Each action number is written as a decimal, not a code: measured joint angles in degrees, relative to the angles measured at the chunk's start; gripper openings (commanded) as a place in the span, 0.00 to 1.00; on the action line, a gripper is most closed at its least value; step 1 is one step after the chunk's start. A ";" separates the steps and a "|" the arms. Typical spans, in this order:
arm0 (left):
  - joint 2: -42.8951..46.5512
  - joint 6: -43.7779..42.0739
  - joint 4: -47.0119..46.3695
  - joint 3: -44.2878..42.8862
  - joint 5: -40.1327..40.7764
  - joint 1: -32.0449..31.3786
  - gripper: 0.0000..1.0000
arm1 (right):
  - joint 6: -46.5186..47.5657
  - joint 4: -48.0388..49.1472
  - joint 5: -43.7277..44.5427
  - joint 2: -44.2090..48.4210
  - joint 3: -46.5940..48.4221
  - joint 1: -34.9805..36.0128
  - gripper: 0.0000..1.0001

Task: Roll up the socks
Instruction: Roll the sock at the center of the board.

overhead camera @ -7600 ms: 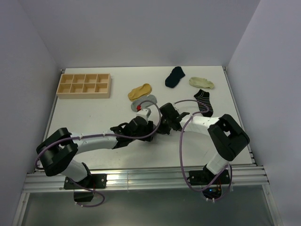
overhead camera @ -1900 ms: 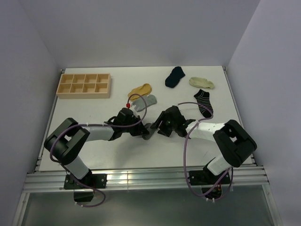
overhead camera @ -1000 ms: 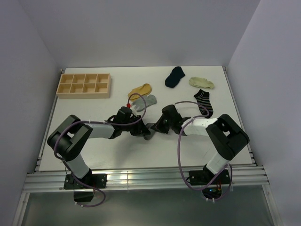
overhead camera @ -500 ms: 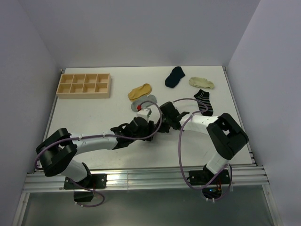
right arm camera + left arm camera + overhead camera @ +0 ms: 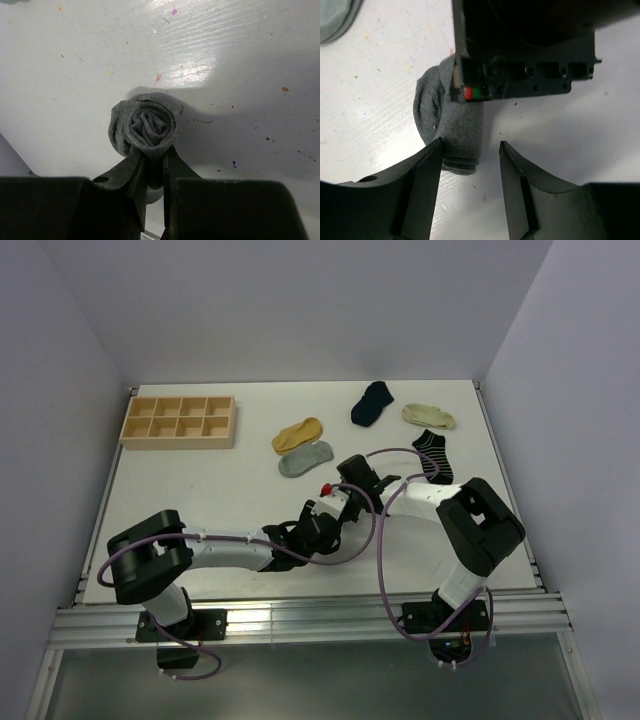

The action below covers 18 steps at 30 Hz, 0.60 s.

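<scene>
Dark grey sock (image 5: pixel 145 127) lies wound into a tight roll on the white table (image 5: pixel 200 500), its spiral end turned towards the right wrist camera. From overhead the roll is mostly hidden under the two grippers that meet at it.

On the near side of the roll, the left gripper (image 5: pixel 470 144) has its fingers well apart. The roll's end sits between the tips, brushing one finger (image 5: pixel 422 185), while the other stands clear of the fabric.

On the far side of the roll, the right gripper (image 5: pixel 153 152) has its fingers drawn narrow, pinching the rim of the roll between them. Its black body rests over the top of the roll in the left wrist view.

Beyond the roll and a little to the left lies the light grey sock (image 5: pixel 304 459), flat. The mustard-yellow sock (image 5: pixel 298 433) is just past that, the two touching or nearly so. To the right of the roll and somewhat farther is the black-and-white striped sock (image 5: pixel 434 457). Farther that way lies the cream sock (image 5: pixel 429 416). The navy sock (image 5: pixel 372 402) is well beyond the roll, near the back edge. The wooden compartment tray (image 5: pixel 178 420) is far to the roll's left and beyond it.
</scene>
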<state>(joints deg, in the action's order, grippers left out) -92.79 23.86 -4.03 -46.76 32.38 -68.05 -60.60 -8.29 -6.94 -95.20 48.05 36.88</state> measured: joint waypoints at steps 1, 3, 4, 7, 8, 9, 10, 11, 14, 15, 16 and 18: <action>-0.79 -0.48 -0.04 -0.02 0.55 -0.37 0.53 | 0.00 0.00 -0.11 -0.04 0.02 0.00 0.00; -2.01 -1.05 -0.17 -0.26 1.49 -0.85 0.53 | 0.02 0.04 -0.24 -0.13 0.04 0.00 0.00; -2.54 -1.36 -0.28 -0.35 2.05 -1.01 0.52 | 0.00 0.04 -0.24 -0.13 0.07 0.00 0.00; -4.20 -2.08 -0.76 -0.92 3.52 -1.20 0.52 | 0.00 0.04 -0.26 -0.13 0.07 0.00 0.00; -4.94 -2.23 -0.90 -1.25 4.09 -1.22 0.51 | 0.00 0.04 -0.28 -0.13 0.07 0.00 0.00; -5.55 -2.29 -0.94 -1.51 4.59 -1.27 0.50 | 0.00 0.07 -0.35 -0.13 0.07 0.00 0.00; -6.19 -2.40 -0.92 -1.73 4.98 -1.31 0.49 | 0.00 0.07 -0.46 -0.15 0.07 0.00 0.00; -6.75 -2.60 -0.92 -1.97 5.31 -1.33 0.47 | 0.00 0.09 -0.50 -0.17 0.07 0.00 0.00; -7.93 -2.75 -0.94 -2.29 6.43 -1.40 0.40 | 0.00 0.13 -0.63 -0.17 0.07 0.00 0.00; -8.17 -2.71 -0.94 -2.36 6.56 -1.42 0.34 | 0.00 0.13 -0.66 -0.17 0.07 0.00 0.00; -8.39 -2.49 -1.03 -2.45 6.69 -1.44 0.30 | -0.02 0.15 -0.66 -0.17 0.07 0.00 0.00; -8.50 -1.95 -1.07 -2.47 6.99 -1.64 0.14 | 0.00 0.15 -0.66 -0.17 0.07 -0.02 0.00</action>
<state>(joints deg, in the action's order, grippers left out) -101.30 21.91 -5.10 -49.23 39.38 -69.69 -60.60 -8.14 -7.60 -95.37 48.12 36.86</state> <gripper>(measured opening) 0.293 0.176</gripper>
